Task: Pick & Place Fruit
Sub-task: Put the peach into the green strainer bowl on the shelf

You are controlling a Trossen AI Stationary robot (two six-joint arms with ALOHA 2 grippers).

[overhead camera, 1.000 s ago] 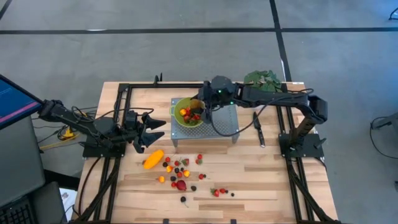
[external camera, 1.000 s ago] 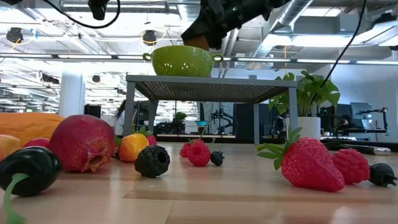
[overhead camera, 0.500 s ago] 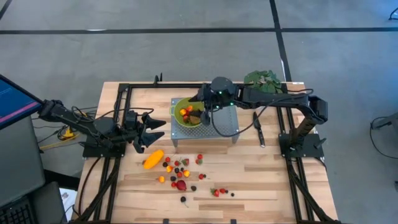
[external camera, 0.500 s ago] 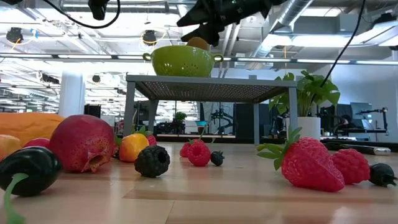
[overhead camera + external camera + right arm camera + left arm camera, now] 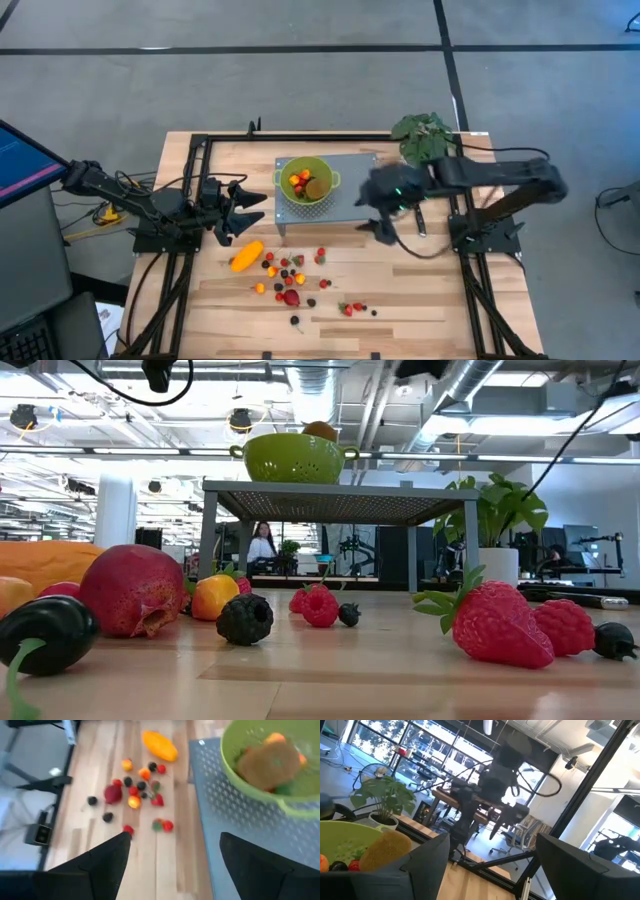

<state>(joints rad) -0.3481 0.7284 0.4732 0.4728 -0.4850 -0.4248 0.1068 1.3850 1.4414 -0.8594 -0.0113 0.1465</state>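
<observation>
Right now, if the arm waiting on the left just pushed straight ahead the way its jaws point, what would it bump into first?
Probably the green colander bowl holding a brown kiwi-like fruit on the raised metal mesh stand. The left gripper, jaws open, faces that way from the table's left side. Depth is hard to judge, so it might pass just beside the bowl.

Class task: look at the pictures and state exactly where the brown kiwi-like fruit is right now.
In the high view, the kiwi-like fruit lies inside the green colander on the grey metal stand, beside small red and orange pieces.
</observation>
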